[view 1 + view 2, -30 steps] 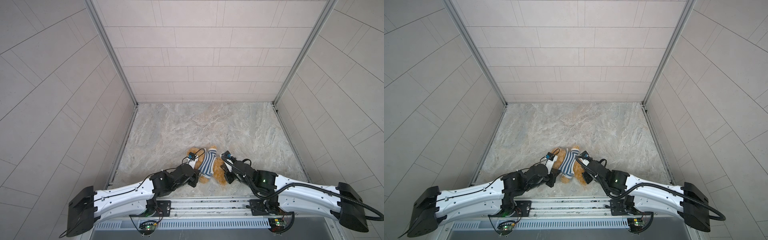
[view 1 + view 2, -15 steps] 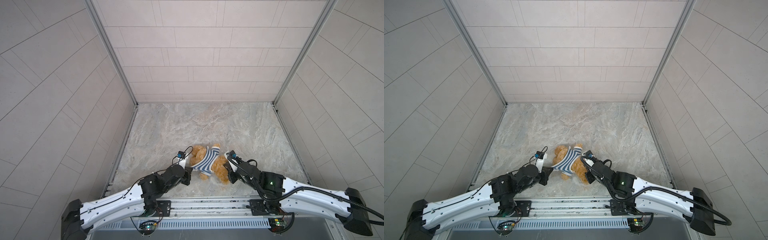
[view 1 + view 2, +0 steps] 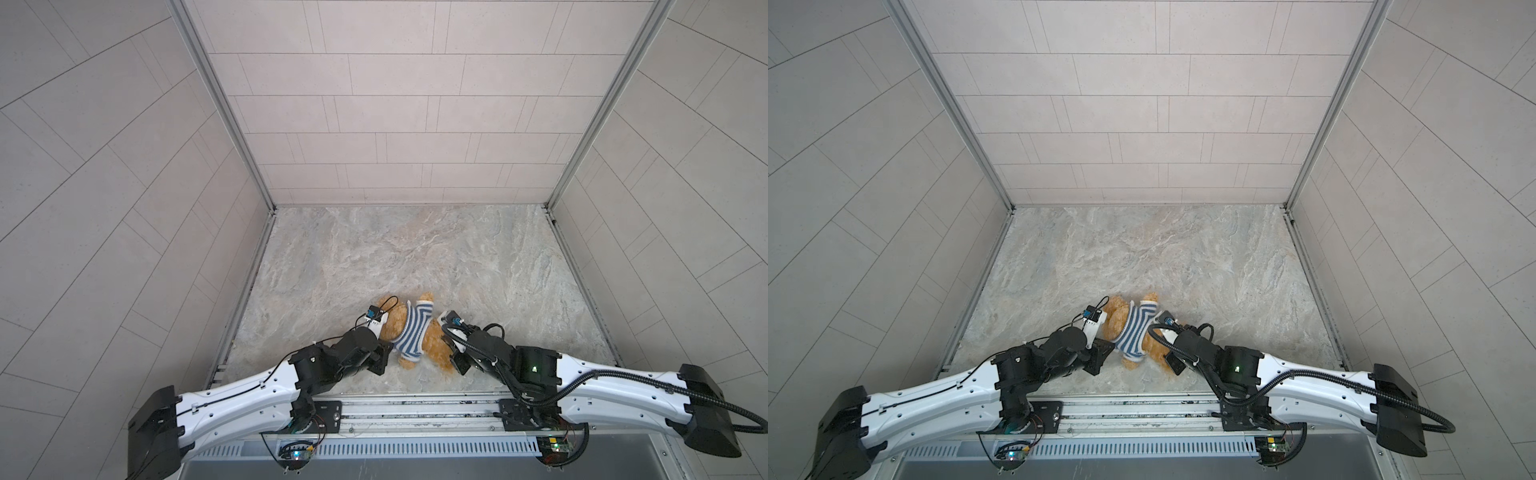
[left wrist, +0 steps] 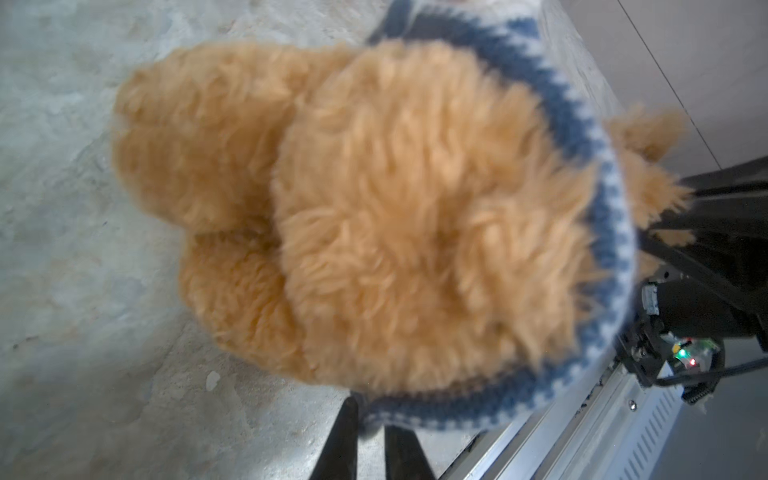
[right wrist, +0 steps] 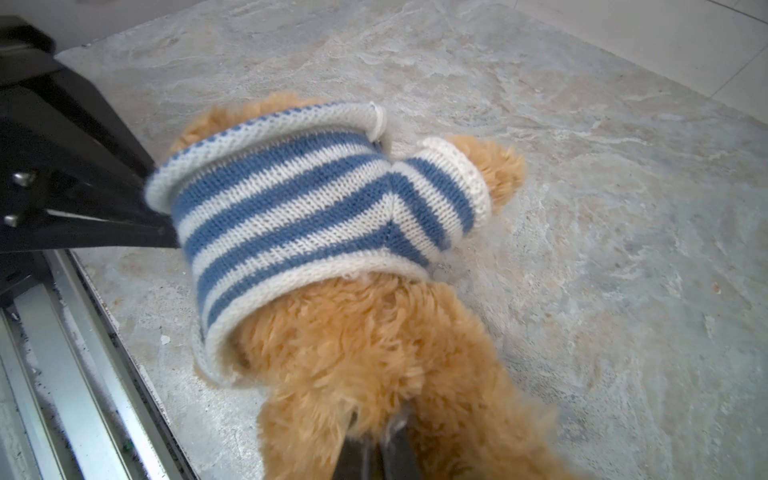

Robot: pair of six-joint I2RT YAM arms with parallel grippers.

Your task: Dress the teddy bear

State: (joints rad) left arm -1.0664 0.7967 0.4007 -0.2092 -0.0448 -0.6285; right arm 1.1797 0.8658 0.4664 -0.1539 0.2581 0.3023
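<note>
The grey stone table is seen in both top views. The teddy bear is laid on it near the front edge, between the two arms. The bear is dressed in the striped shirt. The shirt is pulled over the belly, and one paw is poked out of a sleeve. The other sleeve is seen too, with a paw at its end.

The bear's furry head end is pinched by the right gripper, and its jaws are closed tight on the fur. The left gripper is placed at the other end, by the bottom and legs. Its jaws are held a little apart. The shirt's rim is laid just at their tips and looks loose.

The step in hand is judged to be the tidying of the shirt around the bottom. To do it well, the bear should be pinned by the right gripper so that it is not dragged. Only the knitted rim should be caught by the left jaws, not the fur under it. The rim should then be pulled slowly, away from the head and toward the legs. The bear should be kept off the metal rail at the front.
</note>
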